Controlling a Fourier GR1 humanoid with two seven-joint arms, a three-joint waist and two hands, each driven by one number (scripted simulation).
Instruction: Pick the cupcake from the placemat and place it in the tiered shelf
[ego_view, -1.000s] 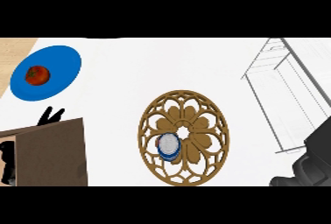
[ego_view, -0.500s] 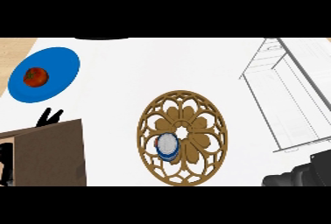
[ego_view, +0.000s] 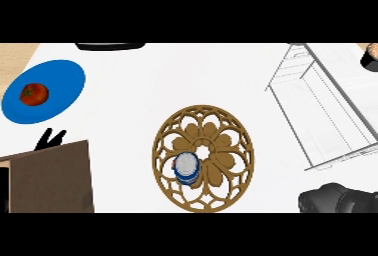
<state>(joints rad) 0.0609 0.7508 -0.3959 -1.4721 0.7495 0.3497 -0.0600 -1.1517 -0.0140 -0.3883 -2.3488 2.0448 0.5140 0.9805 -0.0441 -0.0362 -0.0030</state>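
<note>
The cupcake (ego_view: 186, 168), with a blue wrapper and pale top, stands on the round brown openwork placemat (ego_view: 221, 135), left of the mat's middle. The white wire tiered shelf (ego_view: 319, 107) stands at the right, with nothing on it that I can see. My right hand (ego_view: 338, 198) shows at the lower right edge, below the shelf's near corner and well right of the cupcake, holding nothing. My left hand (ego_view: 50, 139) rests open at the left, fingers up, far from the cupcake.
A blue plate (ego_view: 63, 80) with a red tomato (ego_view: 33, 94) lies at the upper left. A brown block (ego_view: 48, 180) fills the lower left corner. A black object (ego_view: 111, 46) sits at the top edge, another item (ego_view: 370, 55) at the top right.
My right arm has drawn back down toward the lower right edge; only the hand shows now. The cupcake, the placemat and the left hand have not moved.
</note>
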